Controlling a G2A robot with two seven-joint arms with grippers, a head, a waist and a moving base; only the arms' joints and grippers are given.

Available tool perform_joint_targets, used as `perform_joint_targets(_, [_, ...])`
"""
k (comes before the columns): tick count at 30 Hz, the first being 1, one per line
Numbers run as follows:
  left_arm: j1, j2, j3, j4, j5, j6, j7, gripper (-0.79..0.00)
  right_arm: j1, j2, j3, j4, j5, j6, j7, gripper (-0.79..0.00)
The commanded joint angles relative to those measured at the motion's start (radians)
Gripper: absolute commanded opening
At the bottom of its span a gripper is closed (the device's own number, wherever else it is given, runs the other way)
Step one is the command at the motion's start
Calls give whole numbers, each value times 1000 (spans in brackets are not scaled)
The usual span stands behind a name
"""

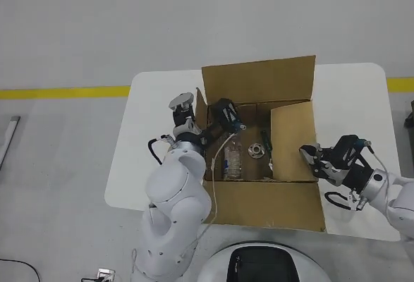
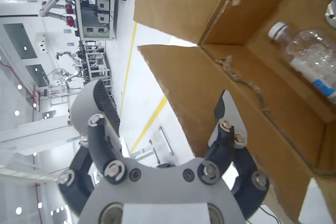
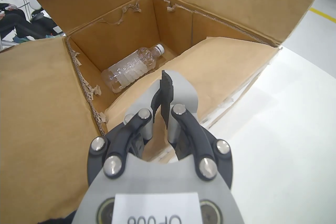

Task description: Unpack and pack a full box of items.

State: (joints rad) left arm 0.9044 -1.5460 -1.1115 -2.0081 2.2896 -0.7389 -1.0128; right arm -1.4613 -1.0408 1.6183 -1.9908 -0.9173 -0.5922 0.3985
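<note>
One by one, went over the box [image 1: 257, 79], its contents and both claws. Found the box standing open on the white surface [image 1: 358, 92], back flap raised and front flap folded outward toward the robot. Located the left claw [image 2: 160, 89] at the top edge of the left flap [image 2: 183, 93], spread wide and rolled onto its side, one finger above the other; saw the flap's edge running between the fingers but could not confirm contact. Judged this placement as meant to hold that flap clear of the opening. Located the right claw [image 3: 162, 78] at the outer face of the right flap [image 3: 210, 72], fingers drawn together to a bare slit with nothing visibly gripped; likewise could not confirm contact with the cardboard. Noted that flap leaning inward over part of the interior, and judged the claw set there to push or steady it. Counted three items on the box floor: a clear plastic bottle [image 3: 130, 67] lying on its side, white cap toward the back wall; near it a round metal part [image 1: 255, 149]; just beside that a green-handled screwdriver [image 1: 265, 143]. Recorded torn paper along the fold lines. Judged the box far from full; could not assign this state to late unpacking or early packing on the evidence at hand.
</note>
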Motion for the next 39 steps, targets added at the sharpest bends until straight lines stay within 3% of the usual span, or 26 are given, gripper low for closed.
perform_joint_targets(1, [0,7,-30,6,35,-43,7,0,-1,0,0,-1,4,4,0,-785])
perform_joint_targets(8, [49,21,-109,25,84,-35,62,0,-14,2,-1,-4,13,14,2,-785])
perform_joint_targets(20, [83,25,-118,44,121,0,117,0,-18,3,12,-13,59,45,-33,-785])
perform_joint_targets(28, [15,-7,-113,-29,-135,131,64,0,-88,-2,136,-38,216,132,-155,-785])
perform_joint_targets(33, [-47,-28,-56,-42,-282,165,20,0,-156,-3,212,-32,245,141,-182,-785])
perform_joint_targets(39, [-69,-70,46,26,-656,373,22,0,-216,-6,253,-12,281,142,-205,-785])
